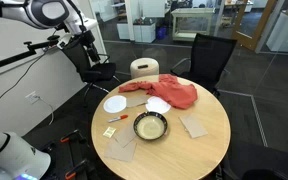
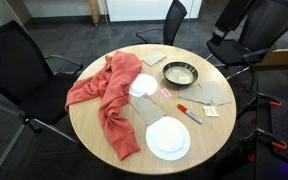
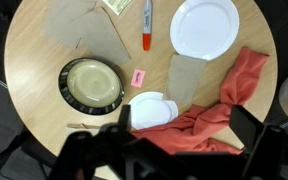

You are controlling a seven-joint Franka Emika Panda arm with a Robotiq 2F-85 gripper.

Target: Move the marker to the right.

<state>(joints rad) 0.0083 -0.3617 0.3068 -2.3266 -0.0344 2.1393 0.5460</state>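
The marker (image 3: 147, 25) is a slim red stick with a whitish part. It lies on the round wooden table (image 3: 34, 50) between a white plate (image 3: 204, 27) and brown paper sheets (image 3: 94, 30). It shows in both exterior views (image 1: 117, 119) (image 2: 189, 112). My gripper (image 3: 186, 115) is open and empty, with its fingers wide apart. It is high above the table and far from the marker. In an exterior view the gripper (image 1: 86, 50) hangs beyond the table's edge.
A dark bowl (image 3: 92, 85) (image 2: 181, 73) stands near the marker. A pink tag (image 3: 138, 77), a small white dish (image 3: 152, 108) and a yellowish square tag (image 2: 210, 111) also lie on the table. Black office chairs (image 1: 212, 55) (image 2: 14, 60) ring the table.
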